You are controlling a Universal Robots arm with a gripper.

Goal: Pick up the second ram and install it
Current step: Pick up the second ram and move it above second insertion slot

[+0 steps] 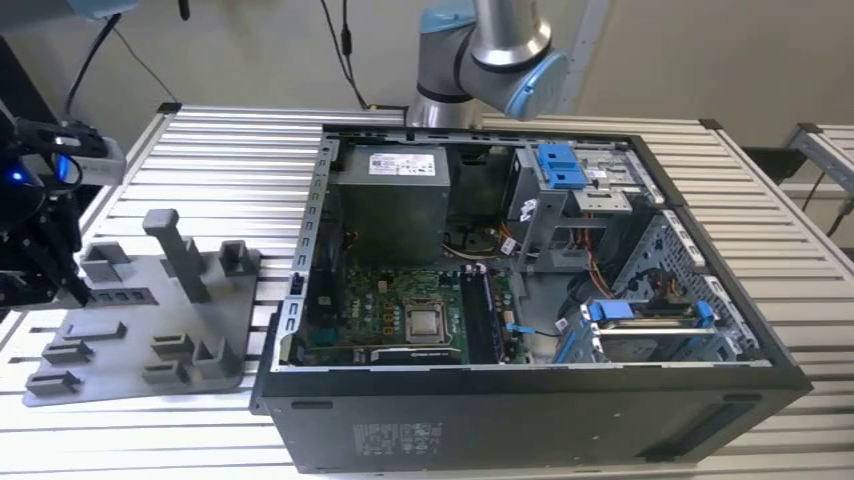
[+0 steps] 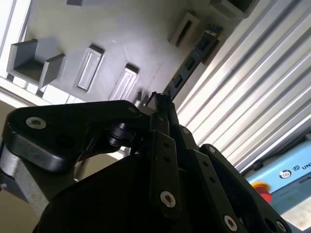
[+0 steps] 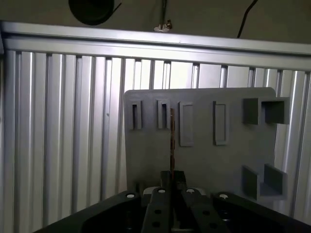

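The gripper [image 3: 171, 175], nearest the lens in both wrist views, is clamping its fingers tight on one end of the second ram [image 2: 192, 58]. The stick is running straight out from between the fingertips toward the grey tray [image 3: 209, 165]. In the first wrist view it is showing edge-on as a thin line between two narrow slots. Whether its far end is touching the tray cannot be told. At the exterior view's left, the gripper is hanging over the tray's far-left end. The tray is resting on the slatted table [image 1: 227, 150]. The open computer case [image 1: 534, 410] is lying further toward the exterior view's right, well apart from the gripper, with its motherboard [image 1: 387, 300] facing upward.
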